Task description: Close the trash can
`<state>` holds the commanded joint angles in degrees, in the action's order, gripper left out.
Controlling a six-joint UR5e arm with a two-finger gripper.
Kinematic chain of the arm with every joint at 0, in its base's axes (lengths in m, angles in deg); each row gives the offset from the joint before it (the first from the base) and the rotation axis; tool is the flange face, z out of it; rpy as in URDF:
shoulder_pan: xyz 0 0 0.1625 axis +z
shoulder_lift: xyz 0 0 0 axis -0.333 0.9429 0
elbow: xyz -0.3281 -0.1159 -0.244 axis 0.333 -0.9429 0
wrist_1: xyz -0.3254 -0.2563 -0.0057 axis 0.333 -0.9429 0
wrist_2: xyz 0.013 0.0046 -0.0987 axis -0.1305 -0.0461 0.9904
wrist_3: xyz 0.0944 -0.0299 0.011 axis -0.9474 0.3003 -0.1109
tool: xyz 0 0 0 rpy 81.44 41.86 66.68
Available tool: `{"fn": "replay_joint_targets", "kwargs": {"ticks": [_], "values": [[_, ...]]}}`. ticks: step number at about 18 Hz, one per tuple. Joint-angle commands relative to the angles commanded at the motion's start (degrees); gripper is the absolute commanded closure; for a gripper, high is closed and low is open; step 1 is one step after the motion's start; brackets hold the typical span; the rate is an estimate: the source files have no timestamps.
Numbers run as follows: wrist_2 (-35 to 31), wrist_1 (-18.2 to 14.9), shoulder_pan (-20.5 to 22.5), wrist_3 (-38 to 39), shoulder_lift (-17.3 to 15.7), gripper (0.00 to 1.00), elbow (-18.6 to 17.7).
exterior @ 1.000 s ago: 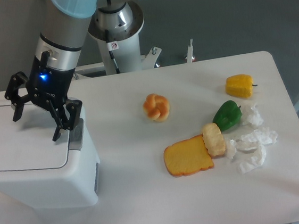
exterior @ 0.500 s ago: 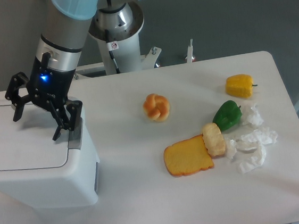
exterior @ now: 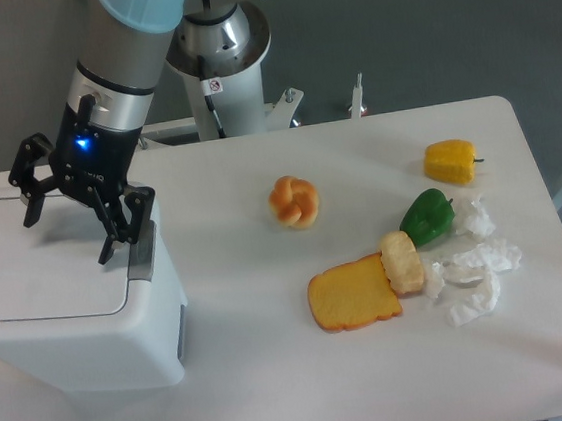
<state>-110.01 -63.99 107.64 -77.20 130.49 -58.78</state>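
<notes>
The trash can [exterior: 73,333] is a large white boxy bin at the left front of the table. Its flat lid [exterior: 35,261] lies down flat on top, and the grey latch tab [exterior: 142,255] sits at the lid's right edge. My gripper [exterior: 68,238] hangs just above the lid near its right side. Its black fingers [exterior: 113,238] are spread wide apart and hold nothing.
On the white table [exterior: 280,392] lie a braided bun [exterior: 294,201], a toast slice [exterior: 352,294], a bread roll [exterior: 402,261], a green pepper [exterior: 426,216], a yellow pepper [exterior: 451,161] and crumpled white tissues [exterior: 474,273]. The robot base [exterior: 220,71] stands behind.
</notes>
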Motion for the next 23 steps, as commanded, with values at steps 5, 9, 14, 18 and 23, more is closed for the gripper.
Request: {"fn": "replay_joint_targets", "kwargs": {"ticks": [5,9,14,18,23], "values": [[-0.1,0.0,2.4,-0.3,-0.4,0.0,1.4],[-0.2,0.0,4.1,-0.3,-0.3,0.0,3.1],[-0.8,0.0,7.0,-1.0,-1.0,0.0,3.9],[-6.8,-0.1,8.0,-7.1,-1.2,0.0,3.9],[-15.4,-0.3,8.5,-14.6,-1.4,0.0,3.4]]}}
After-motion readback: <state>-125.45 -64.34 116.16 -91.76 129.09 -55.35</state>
